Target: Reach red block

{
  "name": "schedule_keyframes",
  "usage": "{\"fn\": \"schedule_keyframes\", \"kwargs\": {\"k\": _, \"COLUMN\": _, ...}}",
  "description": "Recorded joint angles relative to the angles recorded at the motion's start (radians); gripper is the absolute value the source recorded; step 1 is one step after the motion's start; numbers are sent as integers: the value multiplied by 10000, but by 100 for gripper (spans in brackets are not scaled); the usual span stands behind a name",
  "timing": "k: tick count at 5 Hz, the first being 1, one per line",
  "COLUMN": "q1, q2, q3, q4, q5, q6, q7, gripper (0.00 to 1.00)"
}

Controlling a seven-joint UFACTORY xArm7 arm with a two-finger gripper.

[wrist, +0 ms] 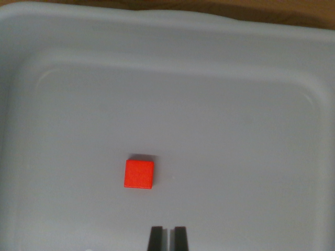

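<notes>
A small red block (138, 174) lies flat on the floor of a grey plastic bin (220, 115), a little left of centre in the wrist view. My gripper (168, 236) shows at the bottom edge as two dark fingertips with only a thin slit between them, so it is shut with nothing held. The block sits above and slightly to the wrist view's left of the fingertips, clearly apart from them.
The bin's raised walls run along the top, left and right of the view. A strip of brown wooden surface (251, 8) shows beyond the bin's far rim.
</notes>
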Motion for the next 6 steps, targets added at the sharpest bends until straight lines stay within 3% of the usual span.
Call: {"fn": "schedule_keyframes", "kwargs": {"k": 6, "q1": 4, "q2": 56, "q3": 5, "q4": -114, "q5": 1, "q6": -153, "q7": 2, "gripper": 0}}
